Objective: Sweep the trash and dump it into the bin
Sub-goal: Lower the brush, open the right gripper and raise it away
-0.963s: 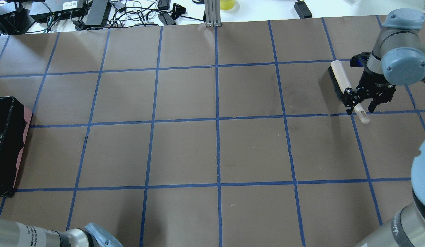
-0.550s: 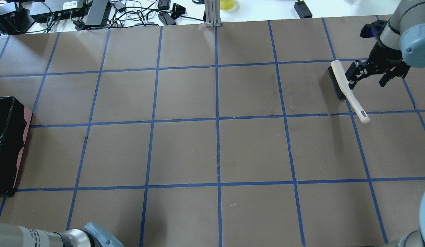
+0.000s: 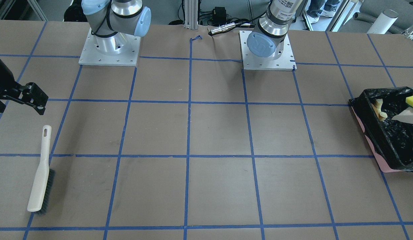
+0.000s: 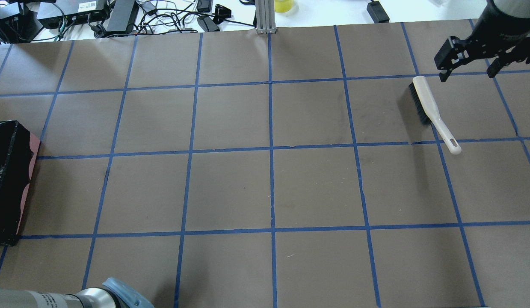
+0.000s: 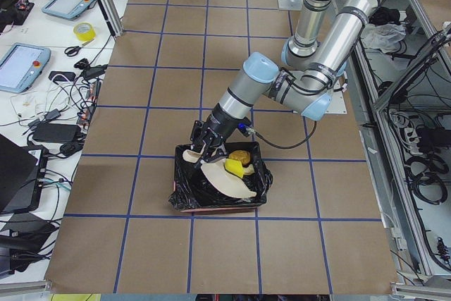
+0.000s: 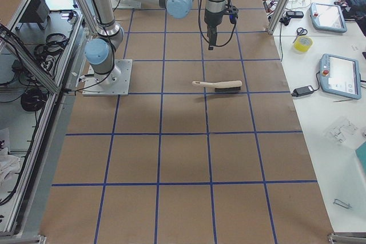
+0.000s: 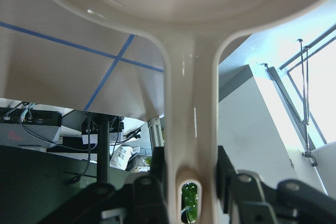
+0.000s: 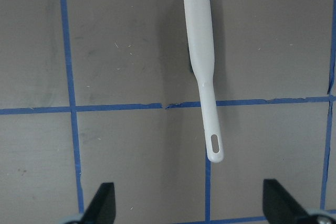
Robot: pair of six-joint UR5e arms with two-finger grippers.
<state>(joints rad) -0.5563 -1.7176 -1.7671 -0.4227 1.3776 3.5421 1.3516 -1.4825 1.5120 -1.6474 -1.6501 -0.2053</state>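
The bin (image 5: pixel 184 201), a pinkish box with a black liner, stands at the table's left end; it also shows in the front view (image 3: pixel 389 146) and overhead (image 4: pixel 4 179). My left gripper (image 7: pixel 191 195) is shut on the handle of the beige dustpan (image 5: pixel 229 185), held tilted over the bin. The croissant (image 5: pixel 190 154), the golden-brown lump (image 5: pixel 240 155) and the yellow-green wedge (image 5: pixel 233 168) lie in the bin by the pan. My right gripper (image 4: pixel 468 75) is open and empty, raised above the table beyond the brush (image 4: pixel 427 105).
The white brush with black bristles lies flat on the brown paper at the right end (image 3: pixel 39 176), seen from above in the right wrist view (image 8: pixel 202 77). Cables and boxes (image 4: pixel 98 17) sit past the table's far edge. Both arm bases (image 3: pixel 109 46) stand at the robot's side.
My right gripper, open over the brush handle, has risen and moved away toward the far right. The brush stays where it lay. The bin has not moved.
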